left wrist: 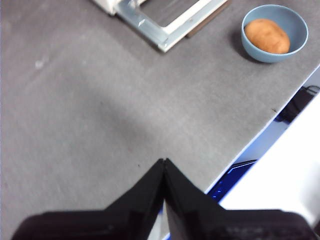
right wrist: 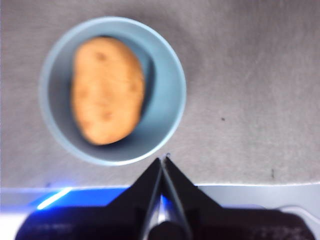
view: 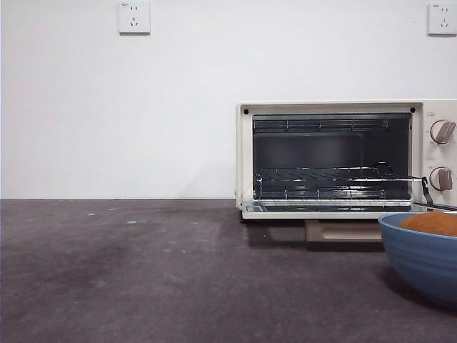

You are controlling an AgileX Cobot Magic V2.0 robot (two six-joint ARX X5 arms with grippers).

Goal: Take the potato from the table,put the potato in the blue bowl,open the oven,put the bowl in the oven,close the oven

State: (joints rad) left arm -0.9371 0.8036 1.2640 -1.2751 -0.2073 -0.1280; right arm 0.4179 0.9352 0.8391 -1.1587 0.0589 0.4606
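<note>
**Potato in bowl, oven door down**

Potato (right wrist: 107,90) sits inside the blue bowl (right wrist: 167,95), filling much of it. You see the bowl on the table (view: 143,271) in front of the oven (view: 343,107), off toward the knob side, apart from the dropped door. The oven stands open: door (left wrist: 165,20) folded flat, wire rack (view: 328,179) bare inside, two knobs (view: 443,153) beside the opening.

Your right gripper (right wrist: 163,161) hangs above the table edge just beside the bowl's rim, jaws pressed tip to tip, holding nothing. Your left gripper (left wrist: 163,162) hovers over bare table near the edge, well apart from bowl and oven, jaws likewise closed together and empty.

Two wall sockets (view: 134,16) show on the white wall behind.
</note>
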